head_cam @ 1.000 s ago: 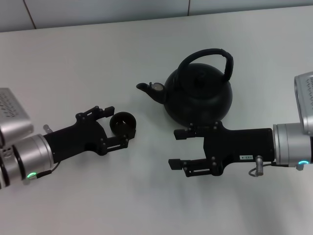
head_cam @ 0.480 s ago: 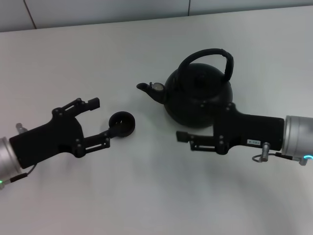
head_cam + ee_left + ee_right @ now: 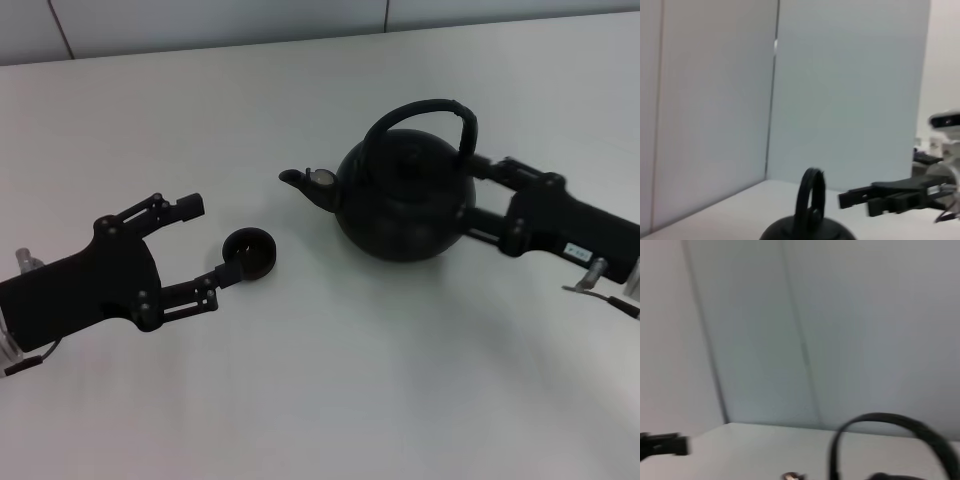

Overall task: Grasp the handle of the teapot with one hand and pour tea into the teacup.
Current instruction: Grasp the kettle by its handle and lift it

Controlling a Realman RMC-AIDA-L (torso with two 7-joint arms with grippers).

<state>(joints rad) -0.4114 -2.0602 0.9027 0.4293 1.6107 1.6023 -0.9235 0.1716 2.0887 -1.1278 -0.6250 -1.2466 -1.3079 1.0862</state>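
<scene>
White table [image 3: 330, 400] holds teapot [image 3: 405, 200], teacup [image 3: 249, 253] between both tools.

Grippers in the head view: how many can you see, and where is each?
2. The left gripper is open beside the teacup; the right gripper is against the teapot, its tips hidden.

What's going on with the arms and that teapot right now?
Left gripper open beside teacup. Right gripper open behind teapot, handle ungrasped. Nothing in the way.
</scene>
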